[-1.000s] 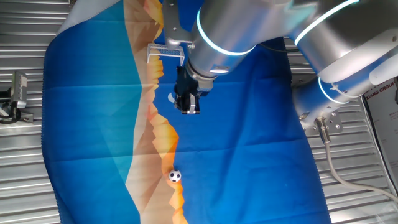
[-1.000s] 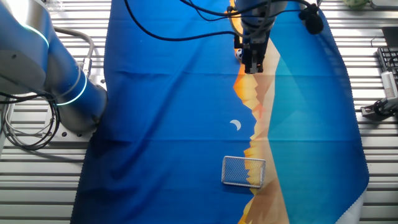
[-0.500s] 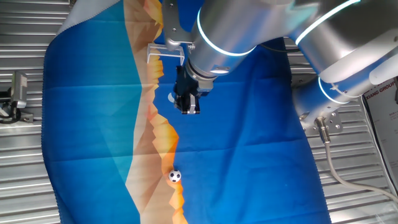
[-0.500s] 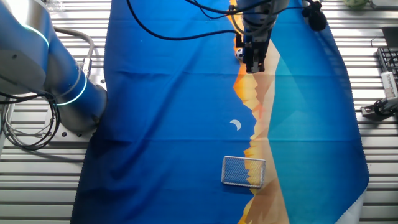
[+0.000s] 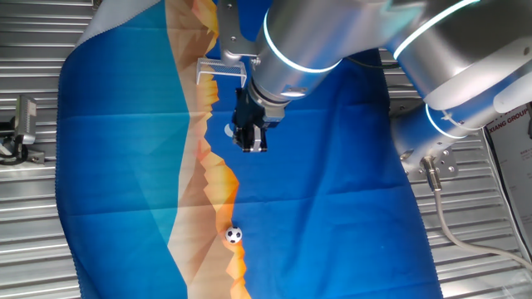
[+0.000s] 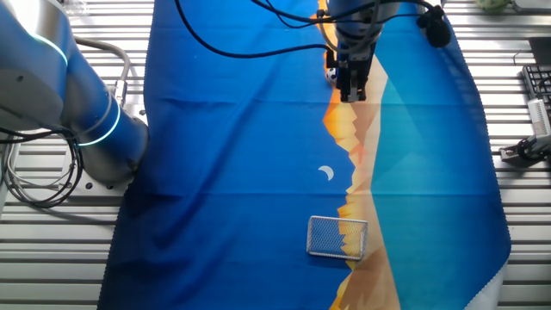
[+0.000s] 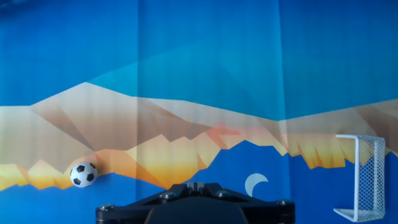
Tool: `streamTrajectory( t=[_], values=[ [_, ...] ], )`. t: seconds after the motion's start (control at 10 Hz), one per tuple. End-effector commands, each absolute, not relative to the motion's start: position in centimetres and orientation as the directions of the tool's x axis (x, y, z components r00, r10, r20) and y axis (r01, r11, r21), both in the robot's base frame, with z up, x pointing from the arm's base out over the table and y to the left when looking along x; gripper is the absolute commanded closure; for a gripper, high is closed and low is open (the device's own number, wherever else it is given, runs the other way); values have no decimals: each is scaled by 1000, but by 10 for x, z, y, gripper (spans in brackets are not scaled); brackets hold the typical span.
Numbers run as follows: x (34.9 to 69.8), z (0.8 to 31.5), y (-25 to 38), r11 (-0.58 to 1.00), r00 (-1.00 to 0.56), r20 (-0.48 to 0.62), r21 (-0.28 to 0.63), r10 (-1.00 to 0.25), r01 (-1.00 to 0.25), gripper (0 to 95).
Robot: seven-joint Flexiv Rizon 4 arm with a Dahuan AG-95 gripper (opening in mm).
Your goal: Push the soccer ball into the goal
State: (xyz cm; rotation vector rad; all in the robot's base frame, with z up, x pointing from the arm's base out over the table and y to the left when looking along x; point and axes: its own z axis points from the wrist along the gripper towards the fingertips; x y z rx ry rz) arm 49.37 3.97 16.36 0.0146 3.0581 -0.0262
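Arm bent over the blue printed cloth (image 5: 332,166), gripper (image 5: 251,141) pointing down, well apart from both ball and goal.

Hanging above the cloth near the orange mountain print, dark fingers close together in one fixed view; gap between them impossible to judge, and only the black gripper body visible at the bottom edge of the hand view. From the other fixed view, gripper (image 6: 349,86) right beside the soccer ball (image 6: 331,74), partly hiding it. Soccer ball (image 5: 234,235) tiny, white with black patches, resting free on the orange band of the print; low left in the hand view (image 7: 83,175). Goal (image 6: 337,237) a pale frame with fine mesh, standing at the far end of the cloth, past the white crescent moon (image 6: 326,173); upright at the right edge in the hand view (image 7: 365,177), crescent moon (image 7: 255,183) between ball and goal.
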Motion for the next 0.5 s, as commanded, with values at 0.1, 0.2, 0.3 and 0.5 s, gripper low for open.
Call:
streamTrajectory(
  t=[0.1, 0.2, 0.3, 0.5],
  values=[
    [492, 165, 39, 1000, -997, -82, -17, 3, 4, 950],
    [492, 165, 39, 1000, -997, -83, -15, 0, 1, 950],
    [492, 165, 39, 1000, -997, -80, -16, 1, 2, 950],
    [492, 164, 39, 1000, -997, -79, -16, 5, 6, 950]
  ],
)
